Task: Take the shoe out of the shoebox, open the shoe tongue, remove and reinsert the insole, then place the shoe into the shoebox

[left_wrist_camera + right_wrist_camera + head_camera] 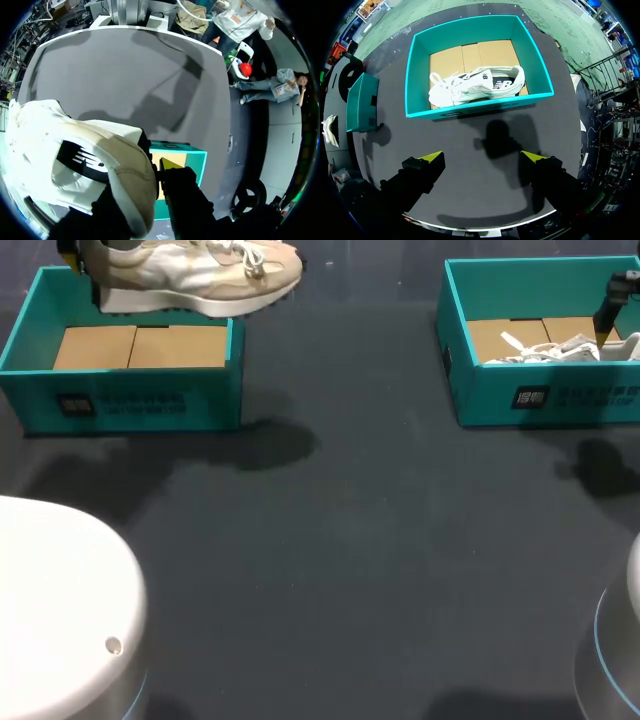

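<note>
My left gripper (85, 270) is shut on the heel of a beige and white sneaker (200, 275) and holds it in the air above the far rim of the left teal shoebox (120, 405). In the left wrist view the sneaker (75, 155) fills the space between the fingers (187, 200), with the shoebox (192, 155) below. A second white sneaker (477, 85) lies in the right teal shoebox (470, 22). My right gripper (485, 160) hangs open and empty high above the table, on the near side of that box (545, 395).
Brown cardboard lines the floor of both boxes. The dark table (350, 560) stretches between and in front of them. The white rounded bases of my arms (60, 610) stand at the near left and near right corners.
</note>
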